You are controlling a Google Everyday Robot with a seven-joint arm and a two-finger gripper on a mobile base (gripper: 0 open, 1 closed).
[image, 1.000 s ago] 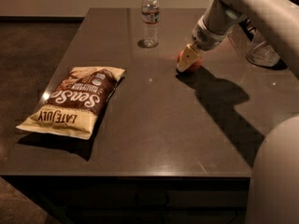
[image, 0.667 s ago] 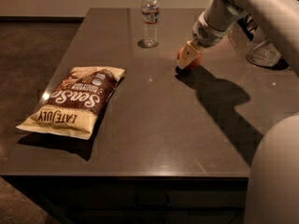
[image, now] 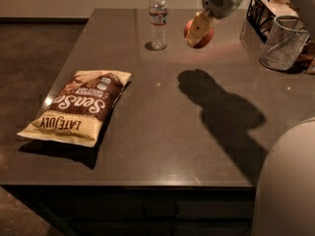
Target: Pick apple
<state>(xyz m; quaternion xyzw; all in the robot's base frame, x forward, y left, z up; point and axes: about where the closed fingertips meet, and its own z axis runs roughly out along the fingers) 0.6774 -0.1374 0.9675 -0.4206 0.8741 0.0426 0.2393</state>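
Note:
The red apple [image: 202, 35] hangs in the air above the back of the dark table [image: 162, 132], right of the water bottle. My gripper [image: 198, 31] comes down from the upper right and is shut on the apple, with one pale finger [image: 195, 30] across its front. The apple's shadow lies on the table well below it, so it is lifted off the surface. Part of the apple is hidden behind the finger.
A clear water bottle [image: 158, 18] stands at the back centre. A chip bag [image: 78, 106] lies at the left. A glass jar [image: 284, 43] and a black wire basket [image: 268, 11] stand at the back right. My base's pale cover [image: 288, 186] fills the lower right.
The gripper has risen from the table surface with the apple in it. The apple now hangs above the table with a separate shadow below.

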